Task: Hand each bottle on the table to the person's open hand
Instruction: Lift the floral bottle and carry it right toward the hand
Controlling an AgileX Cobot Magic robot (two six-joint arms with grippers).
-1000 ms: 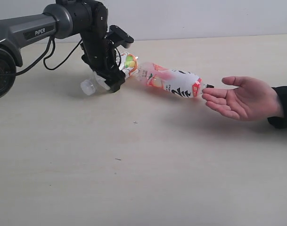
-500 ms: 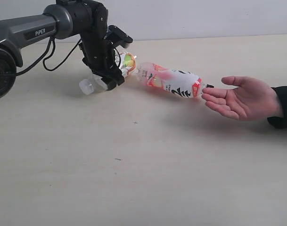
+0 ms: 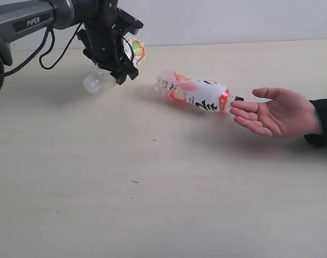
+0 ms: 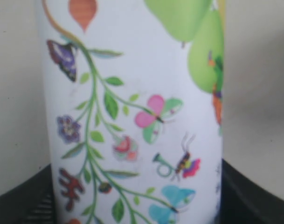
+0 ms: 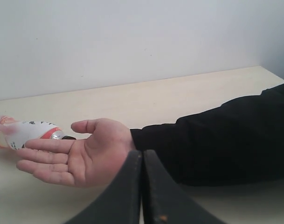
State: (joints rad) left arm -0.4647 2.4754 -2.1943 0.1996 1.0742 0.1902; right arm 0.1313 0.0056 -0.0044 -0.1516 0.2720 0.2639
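left gripper [image 3: 117,62] clamped on patterned bottle [image 3: 135,49]; person's open hand [image 3: 278,113] at 4 o'clock; peach bottle [image 3: 195,92] lying between, sweep could knock it. right gripper [image 5: 142,186] fingers pressed together, empty.

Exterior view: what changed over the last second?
The robot's left hand, shut on the white patterned bottle, carried it up and leftward, away from the pink-peach bottle. That bottle still lies on the table, cap toward the person's open hand, which stayed put.

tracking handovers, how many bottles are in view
2. A floral-label bottle in the left pincer; a pink-label bottle lying on the table, black cap at the person's open hand.
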